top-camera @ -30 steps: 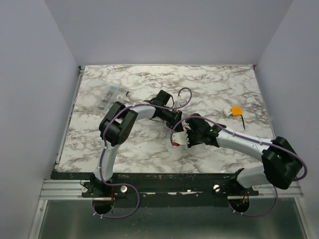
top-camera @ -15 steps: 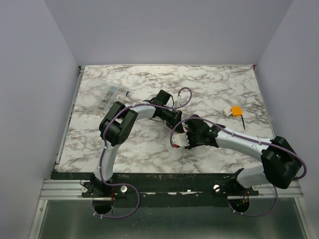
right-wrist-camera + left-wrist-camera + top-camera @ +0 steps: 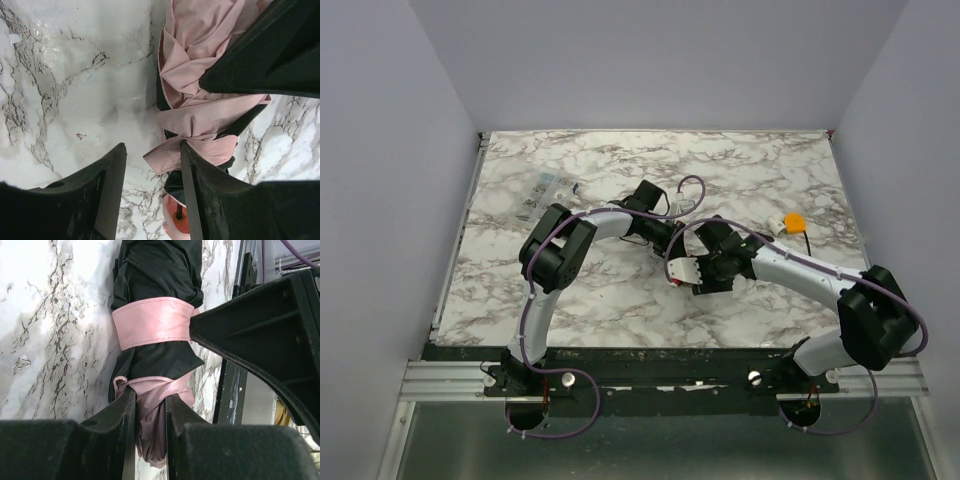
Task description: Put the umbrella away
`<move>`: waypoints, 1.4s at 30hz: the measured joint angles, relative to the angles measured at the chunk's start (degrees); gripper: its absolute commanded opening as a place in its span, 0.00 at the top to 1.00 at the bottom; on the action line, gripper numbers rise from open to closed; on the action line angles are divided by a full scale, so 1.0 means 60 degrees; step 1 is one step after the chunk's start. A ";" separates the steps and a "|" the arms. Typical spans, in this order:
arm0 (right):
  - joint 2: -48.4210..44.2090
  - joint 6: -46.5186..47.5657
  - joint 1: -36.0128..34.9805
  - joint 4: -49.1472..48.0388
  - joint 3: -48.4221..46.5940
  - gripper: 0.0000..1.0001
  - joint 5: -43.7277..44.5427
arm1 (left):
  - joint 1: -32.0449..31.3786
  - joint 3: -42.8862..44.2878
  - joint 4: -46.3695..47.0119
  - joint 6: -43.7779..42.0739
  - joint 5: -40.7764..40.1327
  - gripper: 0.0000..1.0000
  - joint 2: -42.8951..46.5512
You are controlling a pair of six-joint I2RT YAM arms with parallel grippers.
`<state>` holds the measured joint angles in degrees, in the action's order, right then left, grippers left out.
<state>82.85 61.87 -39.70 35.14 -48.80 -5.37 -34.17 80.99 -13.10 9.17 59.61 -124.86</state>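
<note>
The umbrella (image 3: 155, 275) lies folded on the marble table, its dark bundle wrapped by a pink strap (image 3: 152, 322). My left gripper (image 3: 150, 405) is shut on a bunch of its pink fabric (image 3: 150, 432) at one end. In the right wrist view the pink folds (image 3: 200, 45) fill the upper right, and the loose strap end (image 3: 167, 156) lies between the open fingers of my right gripper (image 3: 152, 150), touching the right finger (image 3: 200, 200). The small pink handle (image 3: 175, 225) shows below. From above, both grippers (image 3: 667, 236) (image 3: 688, 270) meet at mid-table and hide most of the umbrella.
A small orange object (image 3: 794, 221) with a thin dark stick lies at the right of the table. A clear plastic sleeve (image 3: 545, 192) lies at the back left. Lilac walls close in the table on three sides.
My right gripper has opened and let go of the strap end, and its wrist has shifted slightly right and back. The left gripper has kept its hold and place.
</note>
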 measured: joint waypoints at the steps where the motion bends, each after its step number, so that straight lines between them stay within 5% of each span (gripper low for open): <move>1: 0.0098 0.0015 0.0175 0.0168 -0.0160 0.51 -0.0273 | 0.0000 0.0000 0.0000 -0.0004 0.0000 1.00 0.0000; 18: 0.1457 0.0707 0.1978 0.2127 -0.1810 0.52 -0.3260 | 0.0004 0.0004 -0.0011 -0.0066 -0.0004 1.00 -0.0004; 32: 0.1894 0.0510 0.2342 0.2164 -0.2189 0.77 -0.3763 | 0.0004 0.0015 -0.0051 -0.0157 0.0000 1.00 -0.0004; 42: 0.1118 0.0499 0.2368 0.0739 -0.0991 0.84 -0.3544 | 0.0004 0.0055 -0.0106 -0.0171 0.0000 1.00 -0.0029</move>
<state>89.56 64.86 -25.50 39.57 -54.74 -26.63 -34.15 81.32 -13.74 8.14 59.61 -125.03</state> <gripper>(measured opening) 0.172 0.179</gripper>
